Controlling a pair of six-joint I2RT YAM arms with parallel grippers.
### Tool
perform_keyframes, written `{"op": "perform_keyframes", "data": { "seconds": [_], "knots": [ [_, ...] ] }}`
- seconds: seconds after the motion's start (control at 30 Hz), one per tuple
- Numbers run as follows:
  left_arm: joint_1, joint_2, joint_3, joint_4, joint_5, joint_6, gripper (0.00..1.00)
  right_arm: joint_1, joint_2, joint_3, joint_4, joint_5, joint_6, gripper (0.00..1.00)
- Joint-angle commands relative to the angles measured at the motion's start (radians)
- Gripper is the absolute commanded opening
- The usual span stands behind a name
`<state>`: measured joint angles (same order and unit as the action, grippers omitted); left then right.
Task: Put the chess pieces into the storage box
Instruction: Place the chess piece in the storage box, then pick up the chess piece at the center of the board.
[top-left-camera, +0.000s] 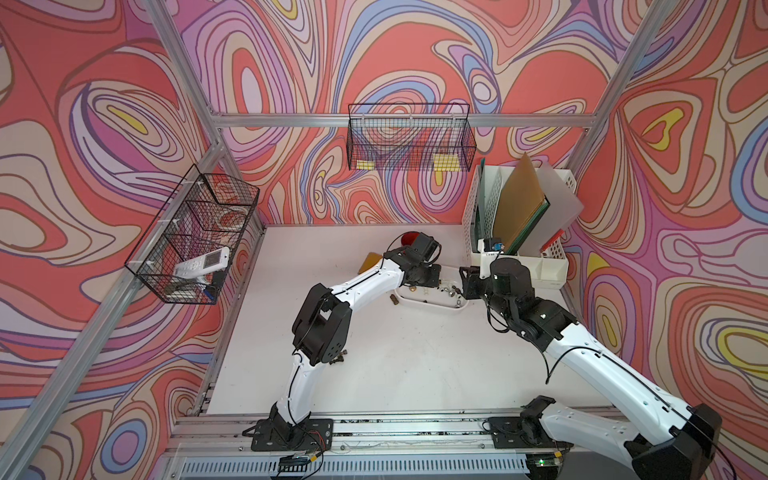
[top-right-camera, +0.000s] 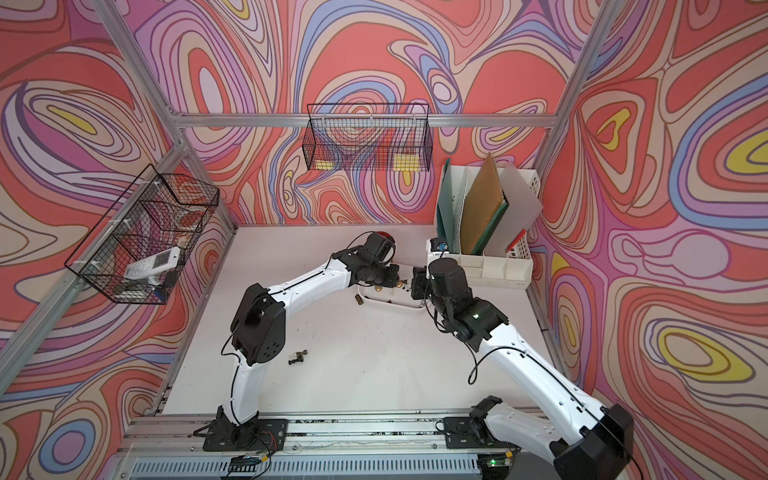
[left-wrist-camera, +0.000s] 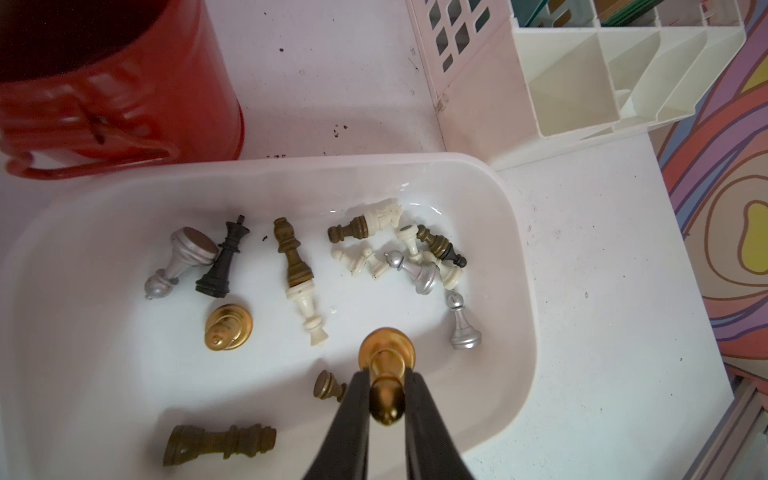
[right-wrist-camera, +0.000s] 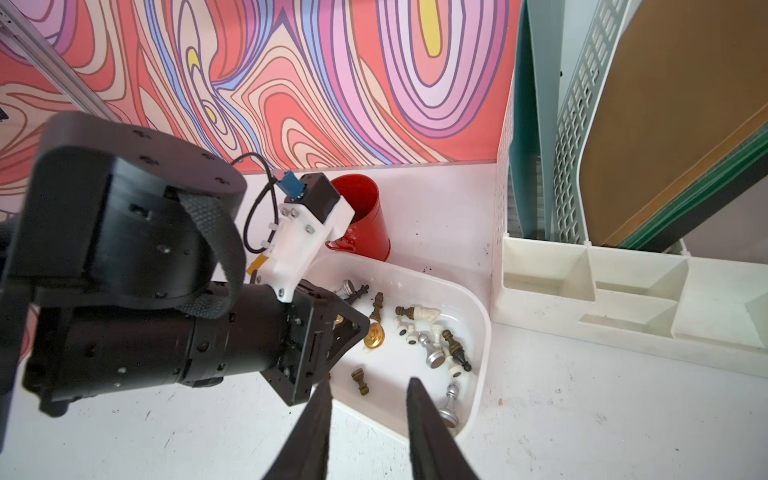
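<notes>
The storage box (left-wrist-camera: 515, 257) is a shallow white tub holding several chess pieces lying flat, among them a black one (left-wrist-camera: 224, 266), silver ones (left-wrist-camera: 463, 328) and brass ones (left-wrist-camera: 295, 257). My left gripper (left-wrist-camera: 387, 399) hangs over the box, its fingers closed on the head of a gold piece (left-wrist-camera: 386, 353) with its base toward the box floor. My right gripper (right-wrist-camera: 370, 388) is open and empty over the box's near rim (right-wrist-camera: 482, 332). In both top views the two grippers are close together over the box. Loose pieces lie on the table (top-left-camera: 394, 300) (top-right-camera: 297, 357).
A red cup (left-wrist-camera: 124, 83) (right-wrist-camera: 365, 220) stands just behind the box. The tall white file organiser (top-left-camera: 519, 220) with its low compartments (left-wrist-camera: 582, 83) is close on the right. Wire baskets (top-left-camera: 191, 237) (top-left-camera: 409, 137) hang on the walls.
</notes>
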<state>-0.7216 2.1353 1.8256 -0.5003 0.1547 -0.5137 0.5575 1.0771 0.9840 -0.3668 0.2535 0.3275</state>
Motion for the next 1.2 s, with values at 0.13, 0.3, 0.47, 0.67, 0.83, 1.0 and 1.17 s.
{"op": "perform_keyframes", "data": {
  "seconds": [0.13,0.3,0.47,0.67,0.83,1.0,1.17],
  "knots": [
    [-0.006,-0.067,0.021,-0.056,-0.017,0.033,0.35,-0.003,0.040,0.030,-0.017,-0.049,-0.012,0.33],
    [-0.006,-0.230,-0.065,-0.064,-0.081,0.065,0.36,-0.002,0.076,0.057,-0.002,-0.186,-0.028,0.33],
    [0.004,-0.490,-0.290,-0.086,-0.227,0.093,0.36,0.080,0.195,0.115,0.016,-0.338,-0.092,0.33],
    [0.089,-0.813,-0.537,-0.264,-0.364,0.069,0.36,0.214,0.374,0.133,0.149,-0.503,-0.178,0.33],
    [0.223,-1.021,-0.708,-0.362,-0.340,0.050,0.36,0.237,0.543,0.202,0.192,-0.525,-0.209,0.32],
    [0.281,-1.105,-0.798,-0.393,-0.328,0.066,0.35,0.268,0.785,0.412,0.006,-0.294,-0.135,0.33],
    [0.288,-1.141,-0.839,-0.382,-0.336,0.069,0.35,0.299,0.978,0.592,-0.167,-0.046,-0.028,0.37]
  ]
}}
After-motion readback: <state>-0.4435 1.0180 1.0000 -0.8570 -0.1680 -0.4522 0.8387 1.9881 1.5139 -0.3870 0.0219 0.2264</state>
